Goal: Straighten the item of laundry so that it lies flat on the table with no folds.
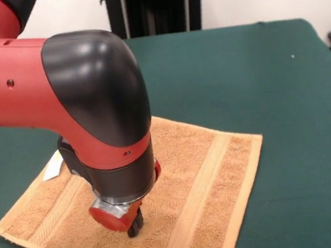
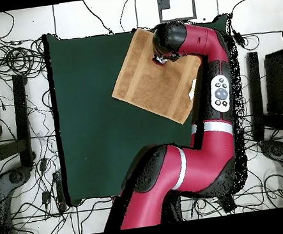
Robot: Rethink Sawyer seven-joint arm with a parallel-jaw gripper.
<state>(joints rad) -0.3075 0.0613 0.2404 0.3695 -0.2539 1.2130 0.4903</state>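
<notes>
The golden-tan towel [image 1: 190,187] lies spread out on the green table [image 1: 256,78], with paler bands running across it and a small white tag [image 1: 54,166] at its far left edge. No large fold shows in the visible part; the arm hides some of it. My gripper [image 1: 134,226] points down and its tip touches the towel near the front middle. In the overhead view the towel [image 2: 148,76] lies at the table's [image 2: 86,116] top right, and the wrist covers the gripper [image 2: 161,58] at the towel's upper right part.
The red and black arm [image 1: 92,108] hangs over the towel's left half. The towel's front corner reaches the picture's bottom edge in the front view. Cables and stands [image 2: 12,94] surround the table on the floor.
</notes>
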